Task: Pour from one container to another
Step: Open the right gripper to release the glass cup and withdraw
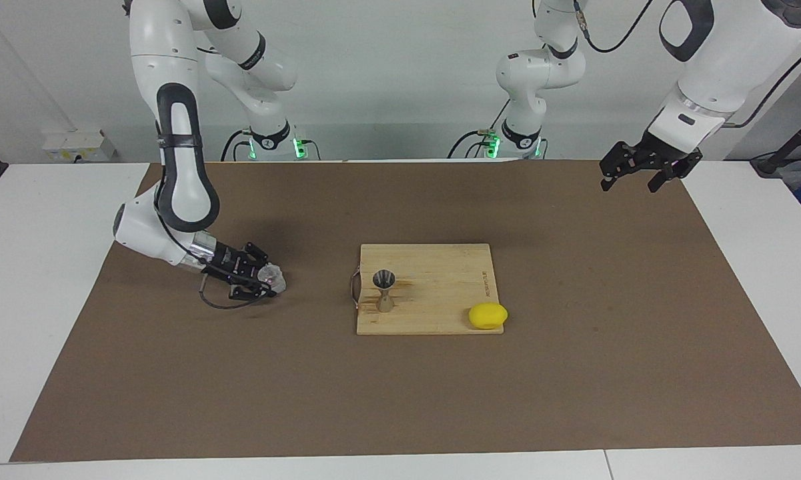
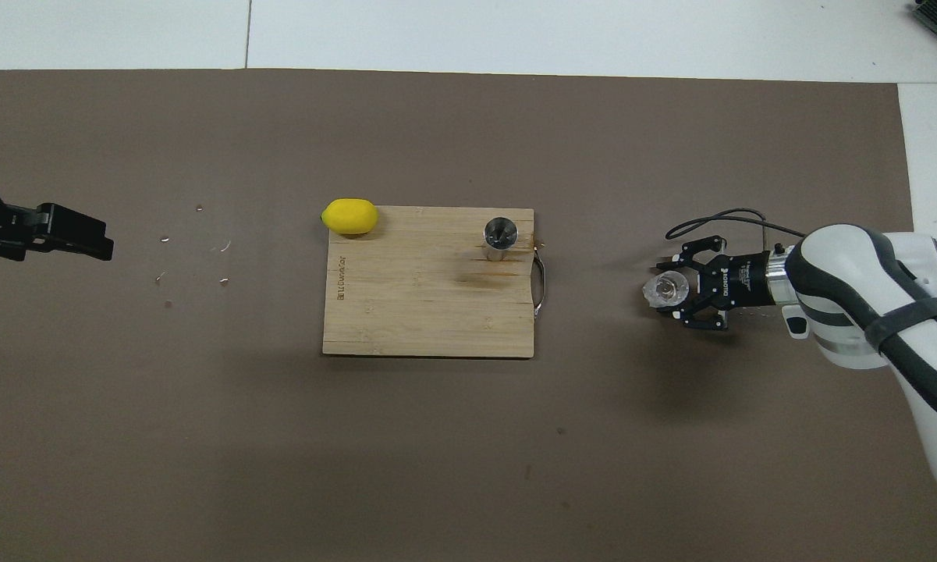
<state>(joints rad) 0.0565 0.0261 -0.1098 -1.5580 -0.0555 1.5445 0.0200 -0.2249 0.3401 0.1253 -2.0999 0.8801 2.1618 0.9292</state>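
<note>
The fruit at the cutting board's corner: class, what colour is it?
The lemon is plain yellow, shown best in the overhead view.

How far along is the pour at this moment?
Done: nothing that shows; the jigger stands upright on the cutting board. In hand: the right gripper is at the clear cup, low over the mat. Left: letting go of the cup on the mat and drawing back. The left gripper waits, open.
</note>
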